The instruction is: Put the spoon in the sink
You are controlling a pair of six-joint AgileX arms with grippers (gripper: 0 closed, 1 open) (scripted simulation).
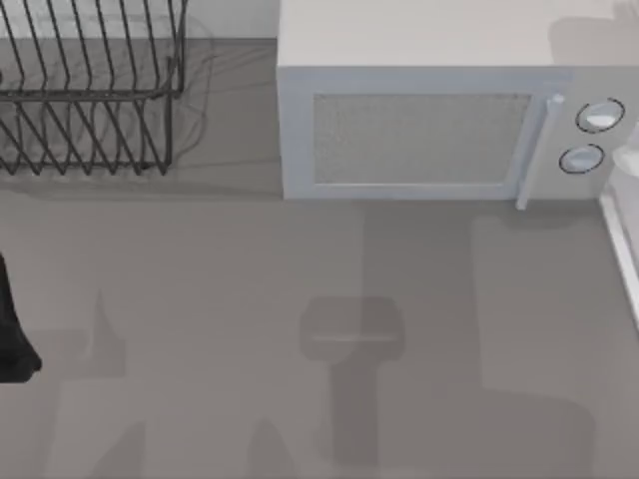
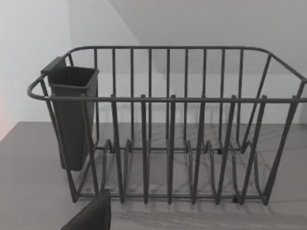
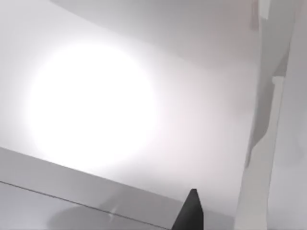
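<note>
The spoon is out of view. A white rim (image 1: 621,249) runs down the table's right edge, and I cannot tell whether it belongs to the sink. My left arm (image 1: 12,334) is a black shape at the table's far left edge. A dark part of my left gripper (image 2: 91,216) points at the wire dish rack (image 2: 168,124), well short of it. A dark tip of my right gripper (image 3: 190,213) stands before a bright white surface (image 3: 91,105).
The wire dish rack (image 1: 90,90) stands at the back left, with a dark cutlery cup (image 2: 72,115) hung on one end. A white microwave (image 1: 429,120) fills the back middle and right. Bare grey counter (image 1: 329,329) lies in front.
</note>
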